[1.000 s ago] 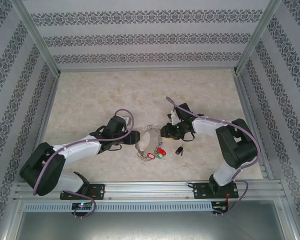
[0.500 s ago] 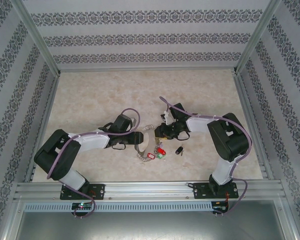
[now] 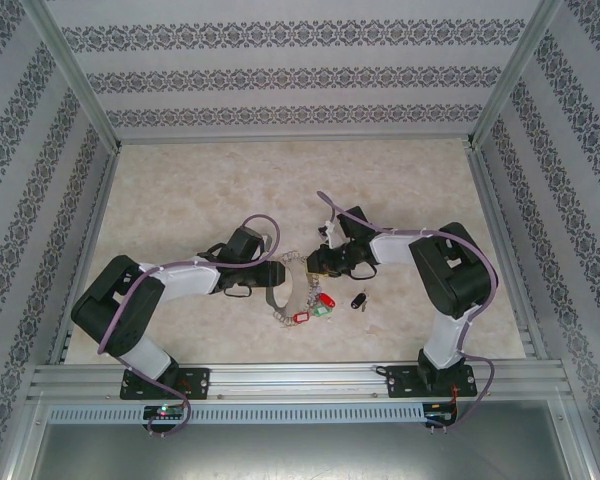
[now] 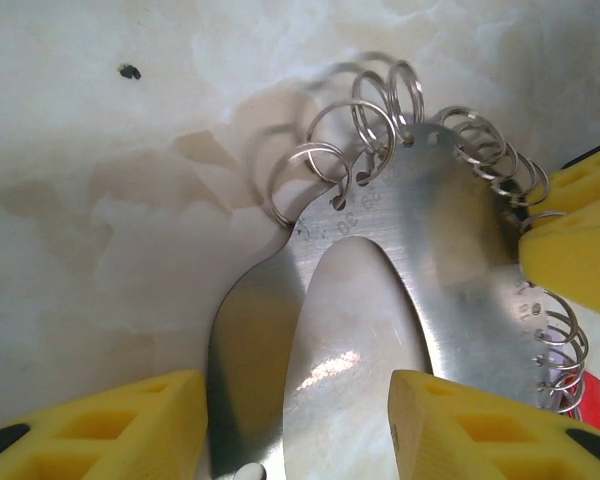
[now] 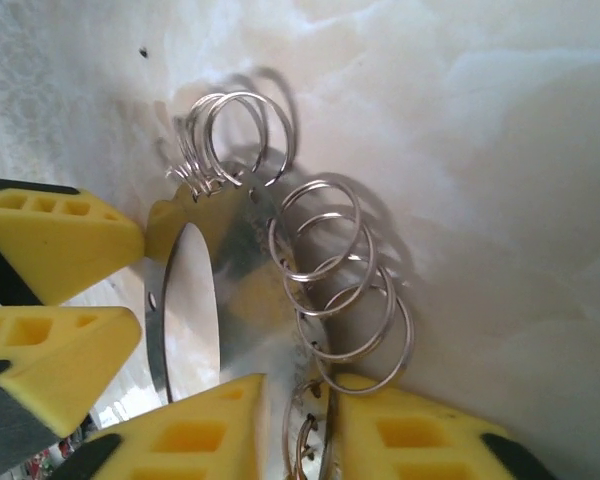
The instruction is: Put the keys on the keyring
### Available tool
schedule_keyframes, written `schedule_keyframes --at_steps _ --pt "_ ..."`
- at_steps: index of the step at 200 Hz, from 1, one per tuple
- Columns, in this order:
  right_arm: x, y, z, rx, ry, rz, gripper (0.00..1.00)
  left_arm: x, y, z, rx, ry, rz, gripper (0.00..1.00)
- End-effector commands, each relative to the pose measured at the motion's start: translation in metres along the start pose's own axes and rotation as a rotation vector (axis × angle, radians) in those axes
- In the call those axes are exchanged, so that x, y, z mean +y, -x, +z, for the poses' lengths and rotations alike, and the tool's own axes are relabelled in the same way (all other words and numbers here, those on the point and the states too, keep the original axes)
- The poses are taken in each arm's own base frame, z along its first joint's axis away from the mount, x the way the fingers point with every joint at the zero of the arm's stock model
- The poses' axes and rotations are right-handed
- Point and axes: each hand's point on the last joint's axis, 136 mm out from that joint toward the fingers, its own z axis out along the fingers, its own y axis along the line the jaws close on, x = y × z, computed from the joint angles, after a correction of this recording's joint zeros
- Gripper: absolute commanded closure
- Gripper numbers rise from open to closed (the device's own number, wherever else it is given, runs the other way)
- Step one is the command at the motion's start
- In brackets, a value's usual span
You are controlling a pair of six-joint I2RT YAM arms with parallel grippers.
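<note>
The keyring (image 4: 450, 260), a flat silvery loop with small split rings (image 5: 325, 250) threaded along its rim, sits near the middle of the table (image 3: 180, 190), between the two arms. The left gripper (image 4: 298, 410) has its yellow fingers (image 4: 110, 425) set fairly narrow, with the loop's near end between them. The frame's lower edge cuts off the contact, so I cannot tell whether it clamps. The right gripper (image 5: 298, 405) is nearly closed, its fingers (image 5: 430, 440) astride the loop's rim; a few split rings crowd the slit and blur the exact contact. In the top view the red-headed key (image 3: 325, 299) lies just beside the loop on its right, and whether it is threaded on cannot be made out. Red and green pieces next to it are too small to identify. The black-headed key (image 3: 359, 299) lies apart, further right.
</note>
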Motion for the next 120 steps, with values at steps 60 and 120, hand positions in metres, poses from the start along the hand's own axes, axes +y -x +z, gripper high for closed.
schedule_keyframes --at_steps 60,120 --pt "0.022 -0.004 0.011 0.027 0.103 -0.07 0.8 -0.01 0.001 0.012 0.015 -0.058 0.0 0.48" --pt "0.049 0.008 -0.025 -0.065 0.183 -0.101 1.0 -0.015 0.029 -0.03 -0.133 -0.044 0.004 0.41"
